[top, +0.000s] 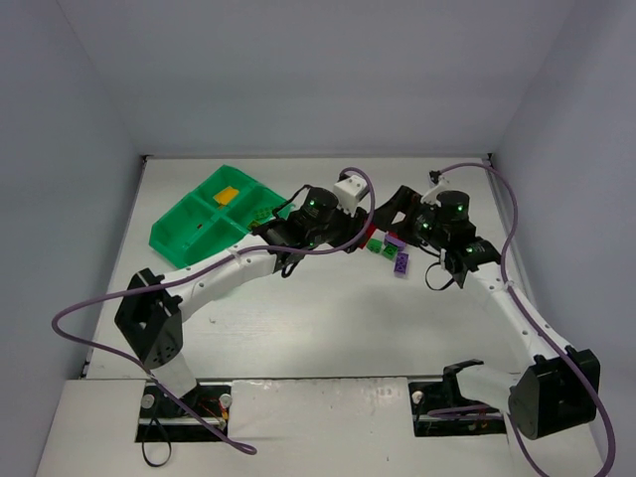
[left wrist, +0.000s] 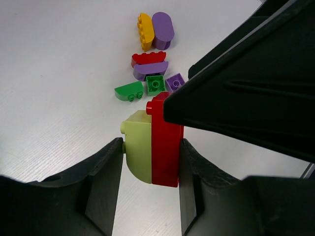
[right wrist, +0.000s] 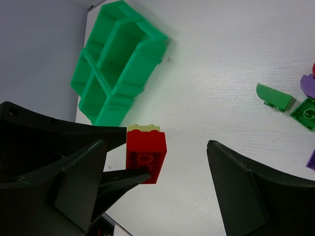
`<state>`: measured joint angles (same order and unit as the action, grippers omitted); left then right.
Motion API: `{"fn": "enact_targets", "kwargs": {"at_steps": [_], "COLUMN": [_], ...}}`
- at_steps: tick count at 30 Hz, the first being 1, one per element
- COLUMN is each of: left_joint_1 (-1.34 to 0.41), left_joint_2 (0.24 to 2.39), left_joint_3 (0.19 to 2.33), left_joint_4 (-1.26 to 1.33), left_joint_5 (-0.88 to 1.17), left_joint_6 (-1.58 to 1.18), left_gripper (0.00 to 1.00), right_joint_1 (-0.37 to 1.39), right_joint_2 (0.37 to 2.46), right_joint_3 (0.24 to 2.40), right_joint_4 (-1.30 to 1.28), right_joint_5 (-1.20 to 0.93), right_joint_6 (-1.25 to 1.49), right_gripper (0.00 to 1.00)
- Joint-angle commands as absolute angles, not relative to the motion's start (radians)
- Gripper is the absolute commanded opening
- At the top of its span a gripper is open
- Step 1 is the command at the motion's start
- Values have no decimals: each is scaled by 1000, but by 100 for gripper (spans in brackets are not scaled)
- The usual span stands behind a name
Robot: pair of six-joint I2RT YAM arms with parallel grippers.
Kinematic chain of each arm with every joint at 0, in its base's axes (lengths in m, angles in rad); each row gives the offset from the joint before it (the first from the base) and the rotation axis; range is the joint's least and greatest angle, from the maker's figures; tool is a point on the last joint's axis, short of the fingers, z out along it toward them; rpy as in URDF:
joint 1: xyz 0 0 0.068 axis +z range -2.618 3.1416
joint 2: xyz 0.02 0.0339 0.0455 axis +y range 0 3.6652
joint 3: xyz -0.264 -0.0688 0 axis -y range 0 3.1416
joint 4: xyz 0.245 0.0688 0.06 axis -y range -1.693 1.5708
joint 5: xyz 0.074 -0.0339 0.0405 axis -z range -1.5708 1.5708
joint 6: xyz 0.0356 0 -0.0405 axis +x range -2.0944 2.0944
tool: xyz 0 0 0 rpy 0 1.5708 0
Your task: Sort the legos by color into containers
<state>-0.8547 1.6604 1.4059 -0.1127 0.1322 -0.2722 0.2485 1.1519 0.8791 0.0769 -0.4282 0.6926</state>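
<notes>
My left gripper (left wrist: 151,147) is shut on a lime brick (left wrist: 138,150) stuck to a red brick (left wrist: 166,142) and holds the pair above the table. My right gripper (right wrist: 157,182) is open, with its fingers wide on either side of the same red brick (right wrist: 146,155), not touching it. In the top view both grippers, left (top: 360,231) and right (top: 393,214), meet mid-table. Loose legos lie beyond: yellow (left wrist: 145,31), purple (left wrist: 163,29), red (left wrist: 149,58), green (left wrist: 129,92). The green tray (top: 169,241) sits at the far left and holds a yellow brick (top: 227,195).
More green (top: 376,246) and purple (top: 400,263) bricks lie just below the two grippers. The tray also shows in the right wrist view (right wrist: 139,49), tilted at the table's far corner. Grey walls close in the table on the left, back and right.
</notes>
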Motion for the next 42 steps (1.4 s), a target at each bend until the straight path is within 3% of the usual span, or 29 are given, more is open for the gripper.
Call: {"fn": "enact_targets", "kwargs": {"at_steps": [1, 12, 25, 28, 31, 32, 34, 35, 37, 39, 42], "left_joint_1": [-861, -861, -861, -861, -861, -861, -861, -861, -858, -848, -799], "left_joint_2": [1588, 1600, 1601, 1601, 1600, 1600, 1597, 1595, 1588, 1574, 1540], "left_joint_3": [1451, 1466, 1488, 1488, 1486, 1483, 1480, 1480, 1476, 1471, 1448], "left_joint_4": [-43, -38, -37, -37, -40, -41, -43, -46, -60, -75, -100], "left_joint_5": [129, 129, 144, 158, 163, 163, 167, 169, 178, 181, 244], "left_joint_6": [-262, -264, -264, -264, -267, -267, -267, -267, -265, -262, -275], "left_gripper": [0, 0, 0, 0, 0, 1, 1, 7, 30, 56, 70], "right_joint_1": [253, 259, 264, 265, 265, 265, 265, 265, 264, 259, 239], "right_joint_2": [1161, 1163, 1181, 1184, 1178, 1177, 1170, 1169, 1164, 1160, 1138], "right_joint_3": [879, 859, 845, 845, 842, 841, 842, 841, 838, 833, 825], "right_joint_4": [176, 204, 233, 239, 242, 245, 245, 245, 245, 242, 241], "right_joint_5": [-460, -500, -537, -546, -549, -549, -549, -549, -551, -555, -572], "right_joint_6": [701, 699, 695, 693, 690, 689, 680, 675, 663, 640, 615], "right_gripper": [79, 68, 62, 55, 41, 30, 19, 9, 0, 0, 0]}}
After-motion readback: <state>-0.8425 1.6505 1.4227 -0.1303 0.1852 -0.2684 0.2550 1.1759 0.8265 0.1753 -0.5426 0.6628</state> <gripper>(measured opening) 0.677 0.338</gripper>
